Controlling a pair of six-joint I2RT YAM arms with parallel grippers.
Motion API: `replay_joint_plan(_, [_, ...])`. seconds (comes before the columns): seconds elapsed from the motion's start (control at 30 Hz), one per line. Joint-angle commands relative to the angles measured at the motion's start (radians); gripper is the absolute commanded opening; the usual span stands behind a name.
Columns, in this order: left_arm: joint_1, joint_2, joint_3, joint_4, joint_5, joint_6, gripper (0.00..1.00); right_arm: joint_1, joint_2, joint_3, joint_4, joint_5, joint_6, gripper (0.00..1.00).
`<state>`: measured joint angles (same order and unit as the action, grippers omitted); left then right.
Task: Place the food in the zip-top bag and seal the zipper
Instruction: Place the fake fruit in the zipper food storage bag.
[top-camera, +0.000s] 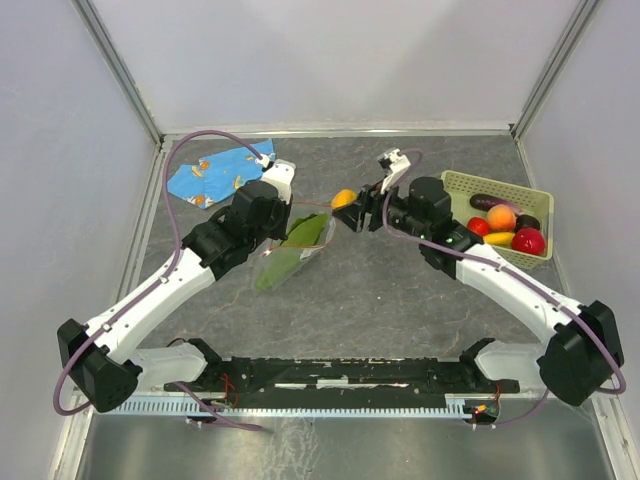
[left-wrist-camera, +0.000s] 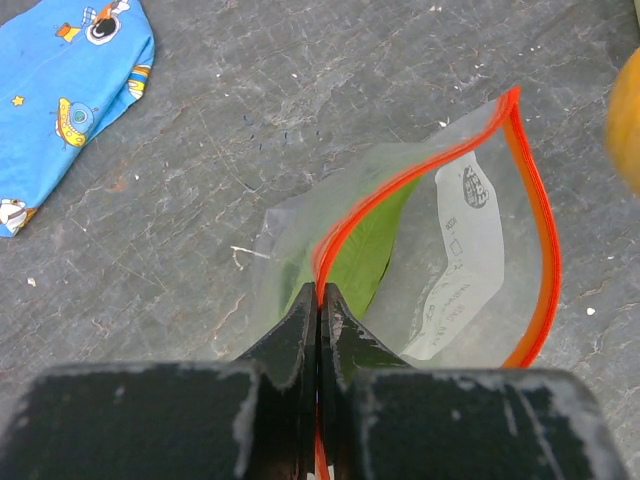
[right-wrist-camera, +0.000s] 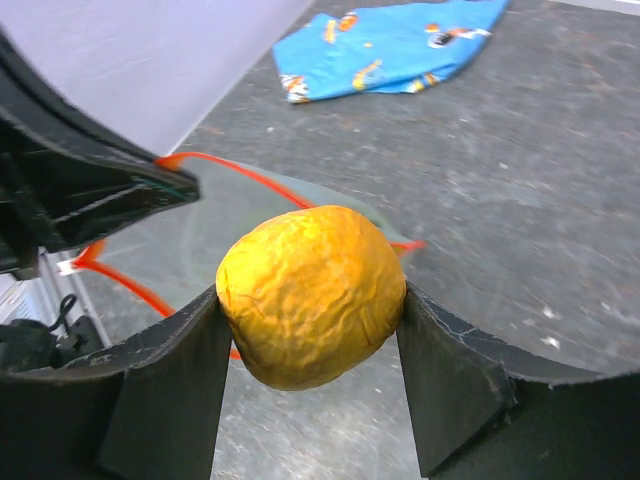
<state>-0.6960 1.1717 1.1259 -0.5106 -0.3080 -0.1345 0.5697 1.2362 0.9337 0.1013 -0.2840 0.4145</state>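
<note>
The clear zip-top bag (top-camera: 290, 252) lies left of the table's middle with its mouth held open. My left gripper (left-wrist-camera: 320, 298) is shut on the red-orange zipper (left-wrist-camera: 545, 230) at the mouth's left edge. A long green leaf (left-wrist-camera: 365, 250) lies inside the bag (left-wrist-camera: 470, 250). My right gripper (right-wrist-camera: 310, 320) is shut on a wrinkled yellow-orange orange (right-wrist-camera: 310, 295) and hangs just right of the bag's mouth (right-wrist-camera: 250, 180). From above, that orange (top-camera: 343, 198) shows at the right gripper's (top-camera: 348, 208) tip. More food sits in the basket: an eggplant (top-camera: 490, 201), a peach (top-camera: 501, 217), a banana (top-camera: 498, 238) and a red round fruit (top-camera: 529, 241).
A pale green basket (top-camera: 455, 182) stands at the right, beside the right arm. A blue cloth with orange prints (top-camera: 220, 168) lies at the back left, behind the left arm. White walls and metal rails bound the table.
</note>
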Motion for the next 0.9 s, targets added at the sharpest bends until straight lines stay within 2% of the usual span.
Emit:
replay_joint_plan(0.0, [0.003, -0.026, 0.004, 0.066, 0.028, -0.003, 0.03, 0.077, 0.055, 0.029, 0.170, -0.035, -0.030, 0.48])
replay_joint_plan(0.2, [0.004, -0.027, 0.003, 0.066, 0.046, -0.004, 0.03, 0.169, 0.159, 0.081, 0.182, -0.052, -0.056, 0.49])
replay_joint_plan(0.37, [0.003, -0.036, -0.002, 0.074, 0.063, -0.006, 0.03, 0.197, 0.251, 0.106, 0.191, -0.030, -0.033, 0.52])
replay_joint_plan(0.6, [0.003, -0.033, -0.006, 0.080, 0.080, -0.009, 0.03, 0.220, 0.354, 0.176, 0.143, -0.077, -0.010, 0.61])
replay_joint_plan(0.87, [0.003, -0.035, -0.008, 0.080, 0.067, -0.010, 0.03, 0.220, 0.370, 0.208, 0.070, -0.021, -0.018, 0.74])
